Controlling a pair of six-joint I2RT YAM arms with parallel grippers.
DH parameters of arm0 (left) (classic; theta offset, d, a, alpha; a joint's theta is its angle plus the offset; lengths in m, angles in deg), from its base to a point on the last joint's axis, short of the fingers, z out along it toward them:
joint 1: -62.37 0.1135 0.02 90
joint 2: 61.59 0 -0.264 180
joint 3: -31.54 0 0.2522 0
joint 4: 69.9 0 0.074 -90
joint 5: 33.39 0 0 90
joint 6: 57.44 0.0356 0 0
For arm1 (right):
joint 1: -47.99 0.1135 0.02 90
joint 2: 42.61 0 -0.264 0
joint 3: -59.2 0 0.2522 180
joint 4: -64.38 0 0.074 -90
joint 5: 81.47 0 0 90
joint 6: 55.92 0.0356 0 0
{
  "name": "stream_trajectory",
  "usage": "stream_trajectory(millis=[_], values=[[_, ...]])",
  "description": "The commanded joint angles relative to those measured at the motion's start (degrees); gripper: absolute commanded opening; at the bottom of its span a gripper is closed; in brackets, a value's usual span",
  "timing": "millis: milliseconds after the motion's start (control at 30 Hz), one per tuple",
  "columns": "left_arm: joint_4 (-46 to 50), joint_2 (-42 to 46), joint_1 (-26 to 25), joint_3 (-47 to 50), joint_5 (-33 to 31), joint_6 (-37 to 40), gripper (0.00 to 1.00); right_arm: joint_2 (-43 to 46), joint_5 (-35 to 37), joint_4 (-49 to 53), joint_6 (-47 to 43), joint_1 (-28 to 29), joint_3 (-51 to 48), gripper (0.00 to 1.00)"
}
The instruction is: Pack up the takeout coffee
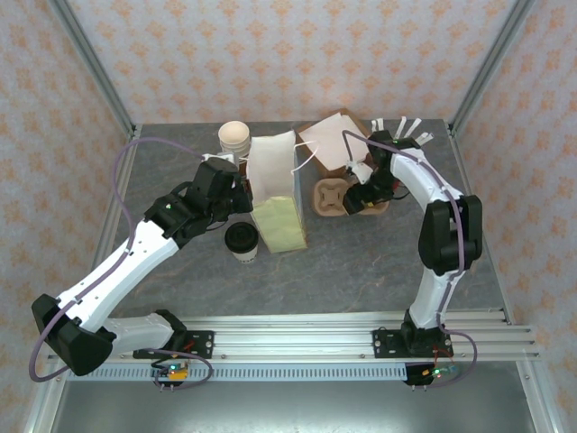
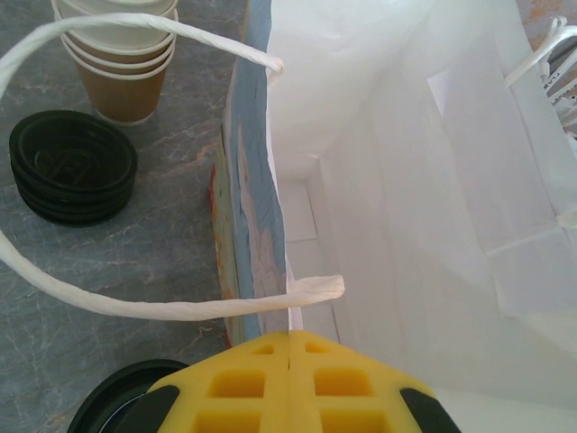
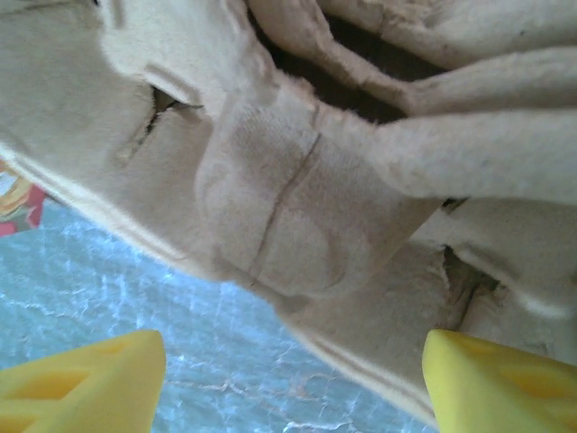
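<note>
The takeout coffee (image 1: 242, 242), a short cream cup with a black lid, stands on the table just left of the tall white paper bag (image 1: 275, 194). My left gripper (image 1: 242, 197) is at the bag's left wall. In the left wrist view its yellow fingers (image 2: 290, 347) are shut on the bag's rim (image 2: 270, 180), beside the twisted handle (image 2: 135, 307); the bag's mouth gapes open and the coffee's lid (image 2: 113, 397) peeks in at bottom left. My right gripper (image 1: 361, 194) hangs open at the moulded cardboard cup carrier (image 1: 332, 197), whose edge (image 3: 297, 180) lies just ahead of the spread fingertips (image 3: 81, 379).
A stack of lidless cream cups (image 1: 233, 137) and a pile of loose black lids (image 2: 72, 162) stand behind the bag on the left. A brown cardboard box (image 1: 338, 135) and white tagged items (image 1: 406, 131) lie at the back right. Walls close in the table.
</note>
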Motion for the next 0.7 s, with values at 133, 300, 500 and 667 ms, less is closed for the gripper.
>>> stream_trajectory(millis=[133, 300, 500, 667], values=[[-0.4, 0.9, 0.7, 0.9, 1.1, 1.4, 0.00, 6.9, -3.5, -3.6, 3.4, 2.4, -4.3, 0.74], [-0.5, 1.1, 0.8, 1.1, 1.2, 1.4, 0.00, 4.5, 1.9, -5.4, 5.1, 2.4, -1.5, 0.73], [-0.4, 1.5, 1.1, 1.5, 0.7, 1.3, 0.00, 2.4, 1.3, -7.7, 6.5, 2.4, 0.5, 0.72], [-0.4, 1.1, 1.3, 1.5, 0.9, 1.3, 0.00, 0.2, 0.3, -8.9, 7.5, 2.4, 3.6, 0.72]])
